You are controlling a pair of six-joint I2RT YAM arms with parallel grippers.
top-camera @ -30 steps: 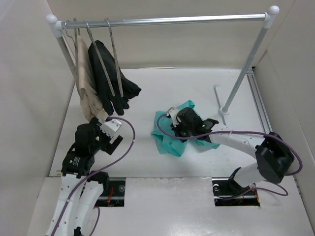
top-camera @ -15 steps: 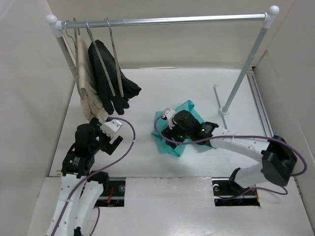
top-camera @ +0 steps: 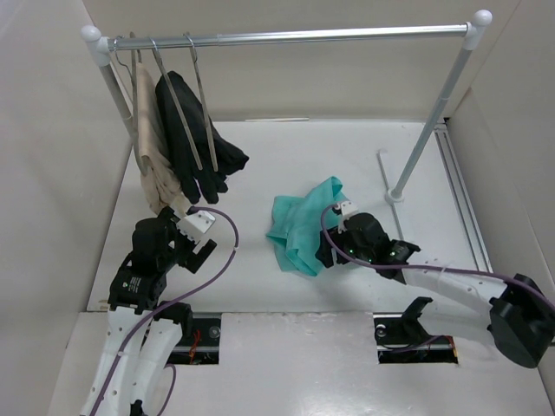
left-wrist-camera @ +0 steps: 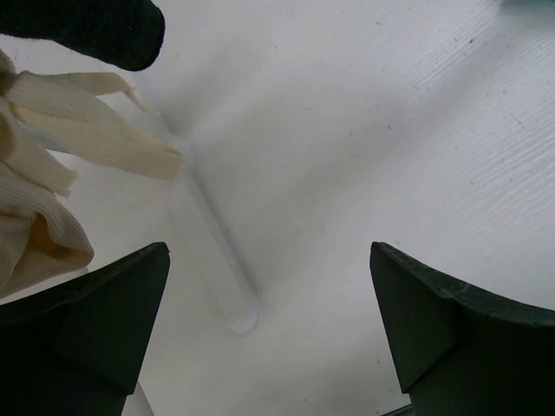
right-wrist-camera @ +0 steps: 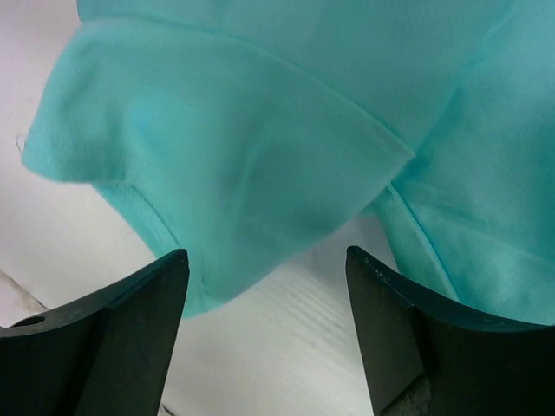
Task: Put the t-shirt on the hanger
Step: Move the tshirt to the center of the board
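Note:
The teal t-shirt (top-camera: 302,227) lies crumpled on the white table, right of centre. In the right wrist view its folded edge (right-wrist-camera: 286,130) fills the upper frame. My right gripper (top-camera: 328,251) sits at the shirt's near right edge. It is open (right-wrist-camera: 269,338), with the shirt's edge between its fingers. The bare grey hanger (top-camera: 200,94) hangs on the rail at the back left, in front of the black garment. My left gripper (top-camera: 195,247) hovers low at the left, below the hung clothes. It too is open (left-wrist-camera: 269,329) and holds nothing.
A beige garment (top-camera: 153,147) and a black garment (top-camera: 195,143) hang on other hangers from the rail (top-camera: 295,36). Their lower ends show in the left wrist view, beige (left-wrist-camera: 43,173) and black (left-wrist-camera: 95,26). The rack's right post (top-camera: 429,121) and white foot bar (left-wrist-camera: 217,260) stand on the table.
My right gripper has opened, let go of the t-shirt and drawn back toward the near right. The shirt still lies partly covered on the table. The left arm has not moved.

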